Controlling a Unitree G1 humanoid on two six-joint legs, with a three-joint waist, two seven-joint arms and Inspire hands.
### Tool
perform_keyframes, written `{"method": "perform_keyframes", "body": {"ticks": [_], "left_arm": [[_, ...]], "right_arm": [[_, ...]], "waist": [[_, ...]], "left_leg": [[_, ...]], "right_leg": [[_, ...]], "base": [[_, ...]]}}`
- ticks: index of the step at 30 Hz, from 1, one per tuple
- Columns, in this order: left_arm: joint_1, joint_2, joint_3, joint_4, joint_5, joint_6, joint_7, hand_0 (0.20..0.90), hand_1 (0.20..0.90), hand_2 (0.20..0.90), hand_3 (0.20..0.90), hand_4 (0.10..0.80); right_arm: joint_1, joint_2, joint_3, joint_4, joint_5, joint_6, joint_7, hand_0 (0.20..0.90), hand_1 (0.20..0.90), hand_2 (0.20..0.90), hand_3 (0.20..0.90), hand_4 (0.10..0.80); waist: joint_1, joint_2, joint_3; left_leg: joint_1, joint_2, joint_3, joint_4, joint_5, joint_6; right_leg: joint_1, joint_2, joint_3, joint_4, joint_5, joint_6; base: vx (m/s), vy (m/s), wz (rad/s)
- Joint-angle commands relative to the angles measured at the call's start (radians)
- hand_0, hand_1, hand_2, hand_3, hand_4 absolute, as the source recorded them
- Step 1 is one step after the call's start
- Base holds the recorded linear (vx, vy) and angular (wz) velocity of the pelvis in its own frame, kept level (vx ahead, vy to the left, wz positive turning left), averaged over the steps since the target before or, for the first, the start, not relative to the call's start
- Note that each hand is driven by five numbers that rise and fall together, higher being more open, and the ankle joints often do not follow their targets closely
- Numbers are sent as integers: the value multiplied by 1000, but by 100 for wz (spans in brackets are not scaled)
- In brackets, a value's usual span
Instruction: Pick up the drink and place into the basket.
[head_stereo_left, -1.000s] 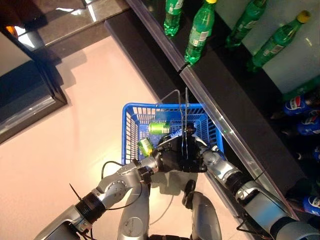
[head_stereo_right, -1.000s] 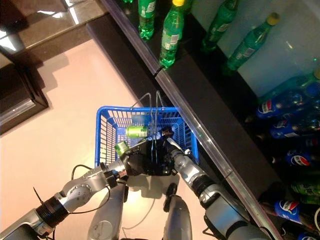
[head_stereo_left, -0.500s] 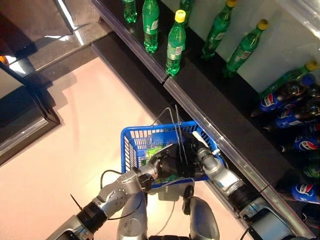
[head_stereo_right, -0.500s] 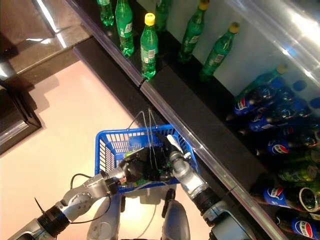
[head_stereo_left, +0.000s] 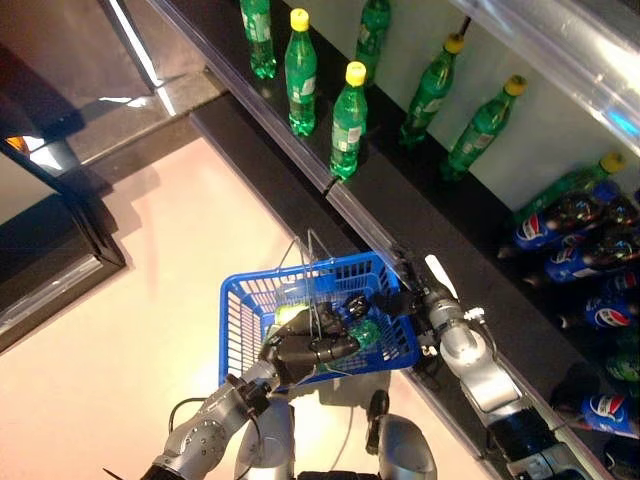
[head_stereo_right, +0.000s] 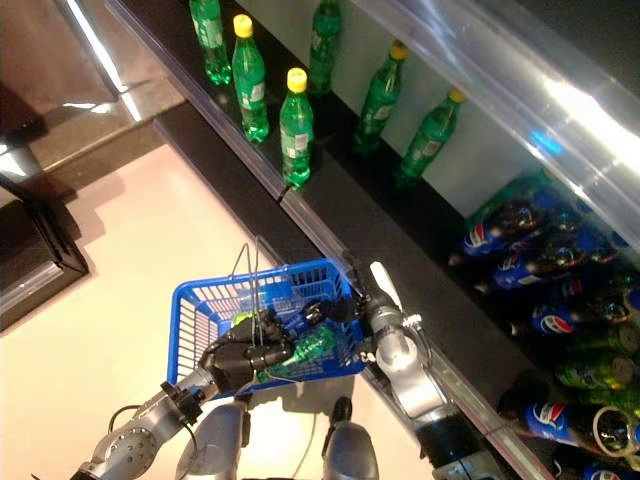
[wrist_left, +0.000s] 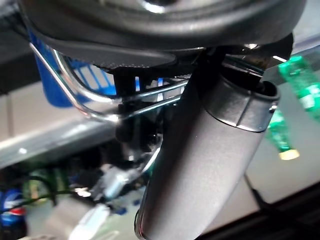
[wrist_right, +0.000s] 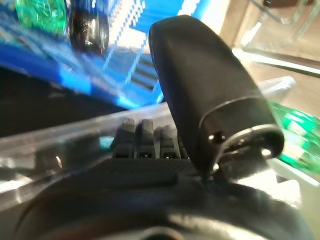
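Observation:
The blue basket (head_stereo_left: 232, 320) hangs raised in front of me, beside the shelf. My left hand (head_stereo_left: 300, 352) is shut on its thin wire handles (head_stereo_left: 310, 260); the left wrist view shows the thumb (wrist_left: 210, 150) curled over the wires (wrist_left: 100, 112). A green drink (head_stereo_left: 366, 334) lies inside the basket near its right wall, and a green can (head_stereo_left: 288, 316) lies further left. My right hand (head_stereo_left: 385, 300) is at the basket's right rim, fingers relaxed and holding nothing. In the right wrist view its thumb (wrist_right: 210, 90) stands before the basket (wrist_right: 100, 65).
A dark shelf edge (head_stereo_left: 380, 230) runs diagonally just right of the basket. Green bottles (head_stereo_left: 348, 120) stand on the upper shelf and dark cola bottles (head_stereo_left: 590, 260) lie on the lower right. A dark cabinet (head_stereo_left: 50, 250) stands at the left. Pale floor lies between.
The camera has tilted up towards the shelf. My right hand has drawn back from inside the basket to its right rim. The basket is held at about the same height, with a green drink now lying near its right wall.

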Motion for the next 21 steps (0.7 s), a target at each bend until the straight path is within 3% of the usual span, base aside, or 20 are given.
{"method": "perform_keyframes", "body": {"ticks": [1, 6, 12, 18, 21], "left_arm": [[-76, -193, 44, -503, -159, -175, -308, 300, 300, 300, 200, 100], [-44, -181, 52, -503, -176, -186, -309, 300, 300, 300, 200, 100], [-28, -155, 58, -478, -166, -255, -252, 300, 300, 300, 200, 100], [39, -150, 135, -401, -67, -379, -96, 300, 300, 300, 200, 100], [116, -148, 217, -323, 23, -434, -43, 300, 300, 300, 200, 100]], "right_arm": [[13, -70, -78, -100, -88, -103, -216, 900, 900, 900, 900, 800], [37, -57, -88, -135, -82, -144, -341, 900, 900, 900, 900, 800], [61, -59, -79, -140, -26, -223, -383, 900, 900, 900, 900, 800], [148, -32, -80, -178, 68, -364, -272, 900, 900, 900, 900, 800], [248, -38, -111, -173, 190, -450, -131, 900, 900, 900, 900, 800]], "waist": [[1, 57, -235], [-2, 75, -272], [-18, 90, -317], [-31, 89, -358], [-37, 81, -384]], "left_leg": [[33, 20, -5, 46, -47, -34], [57, 16, 0, 8, -47, -32], [83, 17, 24, -46, -37, -33], [91, 21, 37, -79, -23, -33], [95, 23, 43, -107, -12, -31]], "right_leg": [[-55, 8, 11, -30, 154, 9], [-43, 11, 19, -52, 152, 11], [-33, 14, 22, -86, 158, 14], [-37, 19, 26, -100, 159, 16], [-36, 24, 25, -118, 163, 14]], "base": [[-1, 51, -1], [-32, 51, -2], [-87, 61, 0], [-91, 18, -3], [-128, 4, -3]]}}
